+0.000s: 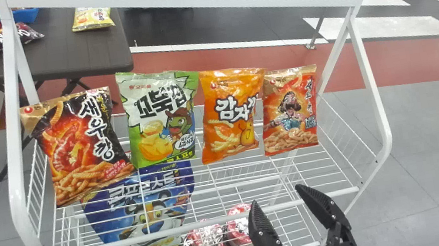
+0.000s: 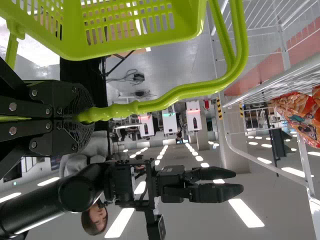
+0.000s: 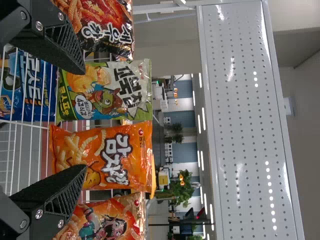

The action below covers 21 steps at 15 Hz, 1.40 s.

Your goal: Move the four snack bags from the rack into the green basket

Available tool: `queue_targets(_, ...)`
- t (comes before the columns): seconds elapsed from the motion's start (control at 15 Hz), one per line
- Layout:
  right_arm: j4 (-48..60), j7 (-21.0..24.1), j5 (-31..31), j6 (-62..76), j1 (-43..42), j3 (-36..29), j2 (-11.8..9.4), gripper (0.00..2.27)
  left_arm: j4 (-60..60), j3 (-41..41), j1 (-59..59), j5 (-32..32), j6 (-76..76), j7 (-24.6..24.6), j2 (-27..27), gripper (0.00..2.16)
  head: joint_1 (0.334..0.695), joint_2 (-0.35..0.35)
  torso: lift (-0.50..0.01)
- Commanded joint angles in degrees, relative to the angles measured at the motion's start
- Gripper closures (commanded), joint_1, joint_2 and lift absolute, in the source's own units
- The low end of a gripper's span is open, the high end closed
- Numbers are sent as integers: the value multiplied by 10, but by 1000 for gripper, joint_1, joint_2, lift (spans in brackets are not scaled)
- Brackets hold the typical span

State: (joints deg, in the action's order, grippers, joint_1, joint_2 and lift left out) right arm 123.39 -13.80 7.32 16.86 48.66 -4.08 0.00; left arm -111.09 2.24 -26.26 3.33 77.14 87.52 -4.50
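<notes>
Right gripper (image 1: 277, 194): fingers spread, nothing between them, near the rack's (image 1: 17, 199) front rail (image 1: 200, 225). From the wrist, my gap faces the green bag (image 1: 159, 119) and orange bag (image 1: 233, 114). All four bags are on the upper wire shelf, faces toward me: black-and-red bag (image 1: 82, 149) leaning at the left end, then green, orange, and red bag (image 1: 290, 111) on the right.

Handling, my guess: light, puffed pillow packs, soft skin, slick film, brittle snacks inside. I'd take one side-to-side around mid-height, pads flat, just enough squeeze to dent the air cushion. (Too hard and it's crumbs; too soft and it squirts out.) Top seal would be the fallback, but it may let the bag swing.

In the way: neighbours sit close, orange and red especially, so a fingertip could shove the next bag. Front rail must be cleared going in and coming out; perforated panel (image 3: 245, 125) limits a high lift.

Left gripper (image 2: 89, 115) is clamped on the handle (image 2: 165, 101) of the green basket (image 2: 125, 47), beside the rack. Blue bag (image 1: 141, 210) lower down isn't one of the four, I judge; leave it. Table (image 1: 72, 54) stands behind.
</notes>
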Motion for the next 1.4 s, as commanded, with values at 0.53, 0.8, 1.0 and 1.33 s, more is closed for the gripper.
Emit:
queue_targets(0.53, -4, -1, -5, -24, -15, 3, 1, 164, 11, -20, 6, -5, -4, -7, 0, 2108, 695, -350, 0)
queue_targets(0.8, -10, -1, -5, -28, -23, 3, 1, 164, 12, -21, 6, -5, -5, -7, 1, 2111, 695, -350, 0)
queue_targets(1.0, -37, -1, -9, -123, -108, 14, 1, 164, 12, -27, 6, -6, -5, -8, 1, 2108, 695, -350, 0)
queue_targets(1.33, -93, -10, -41, -223, -264, 81, 1, 164, 25, -44, 21, -22, -7, -6, 0, 2108, 695, -288, 0)
